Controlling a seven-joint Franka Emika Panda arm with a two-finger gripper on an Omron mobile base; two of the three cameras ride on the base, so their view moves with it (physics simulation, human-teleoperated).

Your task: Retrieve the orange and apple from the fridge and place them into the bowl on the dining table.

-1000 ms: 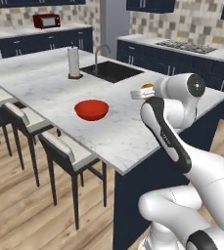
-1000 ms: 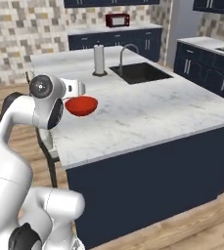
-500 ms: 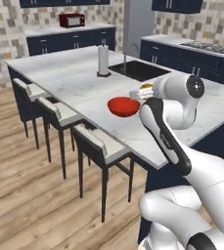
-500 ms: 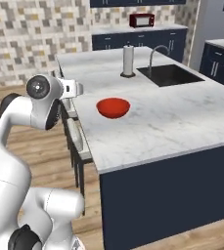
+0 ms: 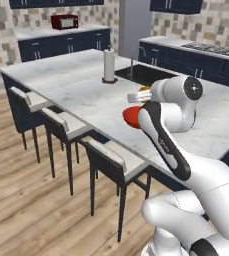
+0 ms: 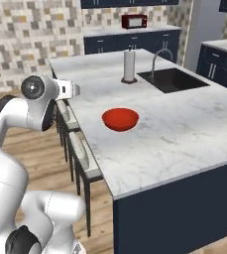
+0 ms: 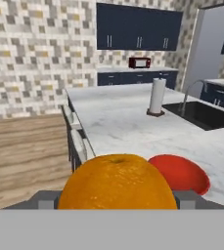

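The claw [image 7: 116,202] has its jaws spread wide around the orange [image 7: 117,183], which sits snug between them right up against the hand camera. Just past it, the red bowl [image 7: 182,175] sits on the marble tabletop [image 7: 128,124]. The left base view half hides that bowl [image 5: 131,117] behind the arm, while the right base view gives a clean look at the bowl [image 6: 120,119], the sink [image 6: 172,79] and the paper towel roll [image 6: 129,66]. There's a red microwave [image 6: 134,21] on the back counter; no readable writing on anything.
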